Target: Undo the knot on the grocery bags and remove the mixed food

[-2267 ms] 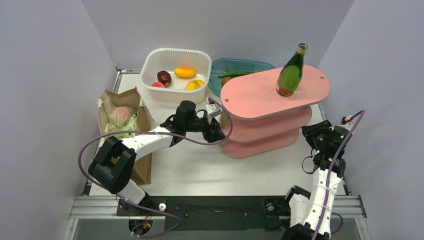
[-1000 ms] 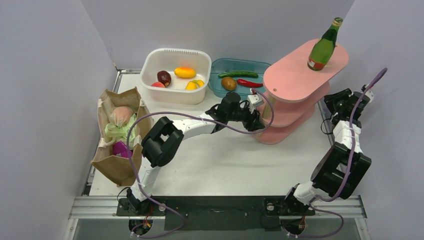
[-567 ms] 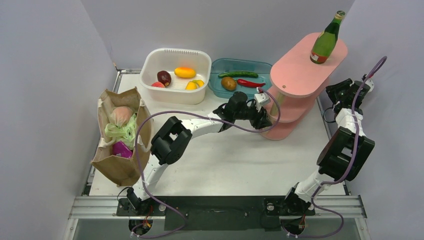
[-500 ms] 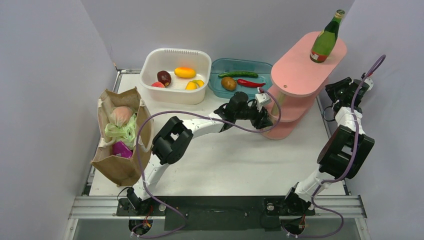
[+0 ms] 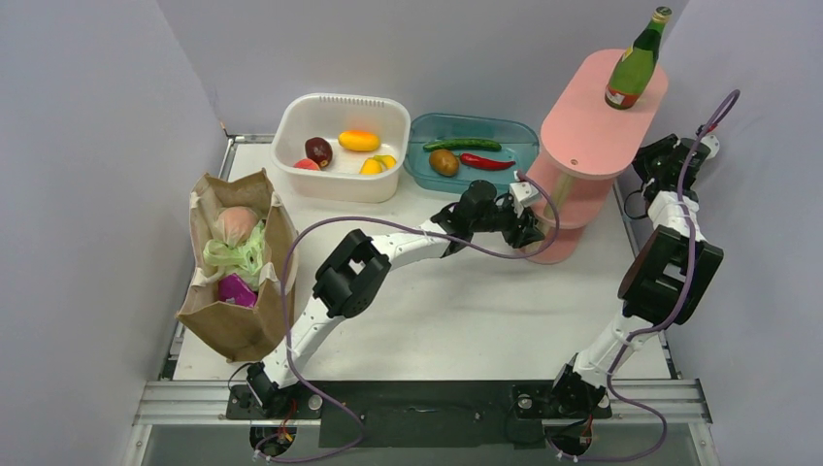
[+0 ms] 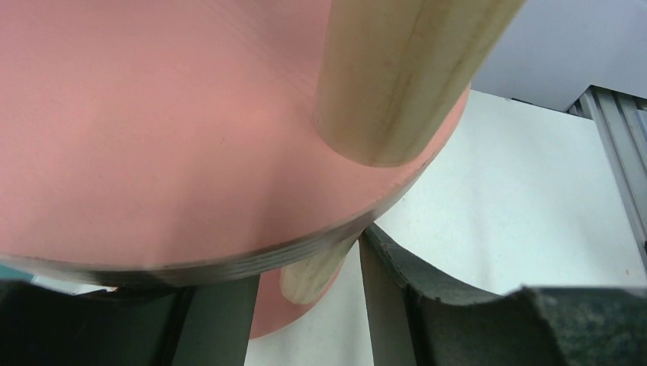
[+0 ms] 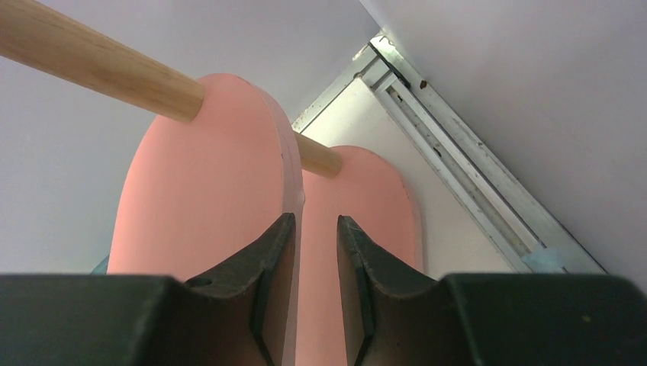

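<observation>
At the left edge of the surface [image 5: 437,320] the brown paper bag [image 5: 243,335] sits, green plastic bag [image 5: 233,254] and purple packet [image 5: 236,288] inside, close beside the left arm. Further on, the left pincer [image 5: 529,231], half spread, straddles a wooden post [image 6: 309,276] of the pink 3-tier shelf [image 5: 602,116]. The right pincer [image 7: 309,229], narrowly parted, straddles a tier's rim. Whether either bites I cannot tell. Shifting the shelf wants both moving slowly, in step: the green bottle [image 5: 636,63] stands on its top tier, far back.
</observation>
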Available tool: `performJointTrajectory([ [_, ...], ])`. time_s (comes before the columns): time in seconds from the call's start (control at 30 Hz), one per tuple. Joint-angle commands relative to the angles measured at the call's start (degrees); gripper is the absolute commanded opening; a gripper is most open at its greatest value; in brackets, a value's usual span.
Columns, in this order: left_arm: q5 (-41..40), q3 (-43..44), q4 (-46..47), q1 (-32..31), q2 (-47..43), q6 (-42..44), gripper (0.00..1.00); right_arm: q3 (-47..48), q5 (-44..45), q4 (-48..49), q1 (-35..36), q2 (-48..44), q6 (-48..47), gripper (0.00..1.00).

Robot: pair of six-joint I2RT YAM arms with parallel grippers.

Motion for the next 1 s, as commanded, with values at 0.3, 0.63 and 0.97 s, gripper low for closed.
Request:
performJointTrajectory([
  [0.3, -5.79, 6.16, 5.93, -1.17, 3.69, 2.4, 0.47, 7.09, -2.21, 2.93, 4.08, 3.24, -1.83, 0.24],
  [0.63, -5.75, -14.0, 17.76, 2.58, -10.7, -4.57, 0.52, 5.06, -4.68, 1.4, -1.03, -1.59, -2.78, 0.27],
  [0.97, -5.6, -27.83, 17.29, 3.47, -20.02, -4.37, 0.58, -4.21, -6.42, -2.2, -4.74, -13.53, -7.27, 0.59],
])
